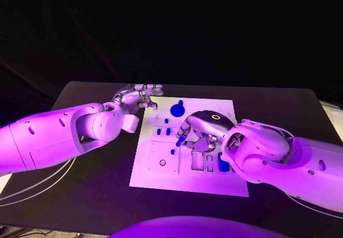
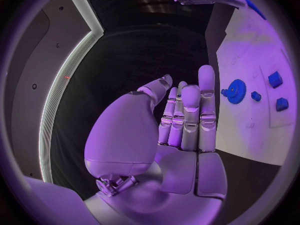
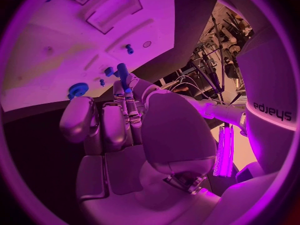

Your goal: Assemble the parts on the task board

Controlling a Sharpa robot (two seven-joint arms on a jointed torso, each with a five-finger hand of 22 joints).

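While the board (image 1: 187, 174) lies on the black tabletop (image 1: 85, 198), the right hand (image 1: 200, 131) hovers over its middle, pinching a small blue part (image 3: 122, 70) at its fingertips, above the rectangular recesses (image 1: 197, 161). Two more small blue parts (image 1: 163, 132) sit just beside it on the board. Farther back, a blue gear (image 1: 177, 110) rests near the board's far edge. At the far left corner, the left hand (image 1: 137, 96) holds nothing, fingers straight and close together.

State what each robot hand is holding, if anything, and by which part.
The right hand pinches a small blue part by its upper end between its fingertips, above the task board. The left hand holds nothing.
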